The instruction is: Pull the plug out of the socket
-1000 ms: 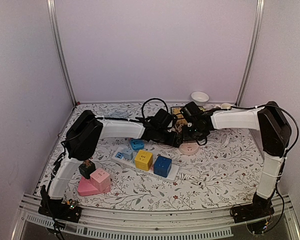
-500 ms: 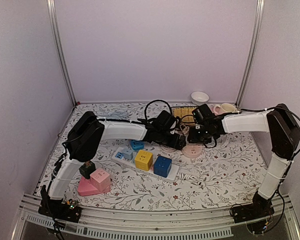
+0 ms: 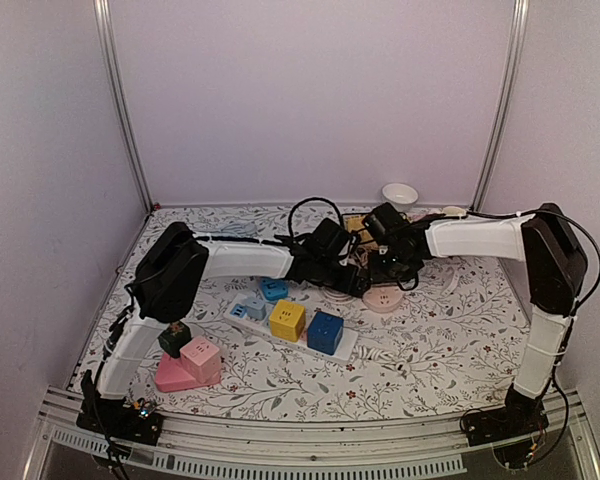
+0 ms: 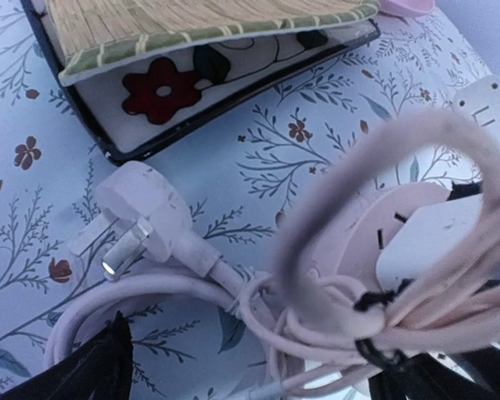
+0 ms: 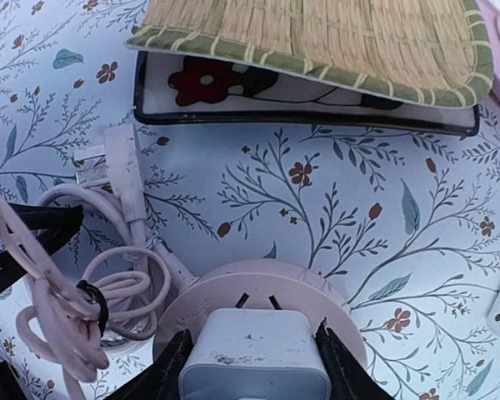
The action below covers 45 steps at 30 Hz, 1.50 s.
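Top external camera: mounted high, above and behind the arm bases point(image 3: 115, 415), facing the rear wall point(image 3: 310, 100). It took in the whole table point(image 3: 430, 350) from a distance.

Left wrist camera: set low and very close to the cloth, looking obliquely across the coiled cord point(image 4: 333, 317) toward the woven mat point(image 4: 200, 17).

Right wrist camera: close, looking steeply down on the white plug point(image 5: 254, 354) seated in the round socket point(image 5: 208, 300).

Overlap: both wrist views shared the mat point(image 5: 317, 37), the loose plug point(image 4: 142, 208) point(image 5: 121, 171), the cord point(image 5: 58, 321) and the socket point(image 4: 362, 237). The overhead view covered the same patch at table centre point(image 3: 380, 298).
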Each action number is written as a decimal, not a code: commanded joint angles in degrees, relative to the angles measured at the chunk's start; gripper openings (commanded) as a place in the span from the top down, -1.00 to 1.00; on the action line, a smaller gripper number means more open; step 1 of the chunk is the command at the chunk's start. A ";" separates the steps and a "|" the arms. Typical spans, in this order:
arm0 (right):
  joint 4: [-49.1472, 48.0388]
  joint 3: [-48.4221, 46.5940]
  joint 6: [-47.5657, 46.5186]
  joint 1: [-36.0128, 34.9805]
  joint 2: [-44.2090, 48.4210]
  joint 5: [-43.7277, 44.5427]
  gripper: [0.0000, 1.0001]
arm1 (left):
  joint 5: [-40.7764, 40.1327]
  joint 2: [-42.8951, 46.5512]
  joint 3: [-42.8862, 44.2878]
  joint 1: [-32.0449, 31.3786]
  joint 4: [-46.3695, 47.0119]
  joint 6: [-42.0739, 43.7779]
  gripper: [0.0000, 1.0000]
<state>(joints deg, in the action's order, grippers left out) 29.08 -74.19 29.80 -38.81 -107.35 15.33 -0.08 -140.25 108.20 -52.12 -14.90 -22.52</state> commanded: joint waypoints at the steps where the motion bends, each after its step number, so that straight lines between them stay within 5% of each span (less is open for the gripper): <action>1: -5.09 -7.42 -0.39 -2.84 2.31 3.61 0.84 | -3.46 -7.50 -2.77 -0.27 -13.01 2.84 -0.94; 8: -11.03 -2.85 6.10 4.26 5.24 -13.49 0.83 | -3.59 -7.50 -2.54 -0.27 -13.06 3.06 -0.94; 29: -8.47 11.80 10.64 19.62 11.66 -16.00 0.80 | -2.33 4.23 -0.84 0.81 -10.42 7.80 -0.94; 38: -8.10 16.80 8.12 23.75 11.20 -19.21 0.64 | -1.88 7.68 -0.31 2.73 -11.30 7.28 -0.94; 45: -7.02 17.67 6.08 24.57 11.51 -19.95 0.15 | -2.52 11.79 -3.53 5.40 -11.46 5.23 -0.94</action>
<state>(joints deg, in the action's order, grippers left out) 21.82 -56.95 37.93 -14.59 -97.27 -3.64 -2.04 -133.23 106.34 -49.23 -25.52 -16.16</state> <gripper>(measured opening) 0.426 0.971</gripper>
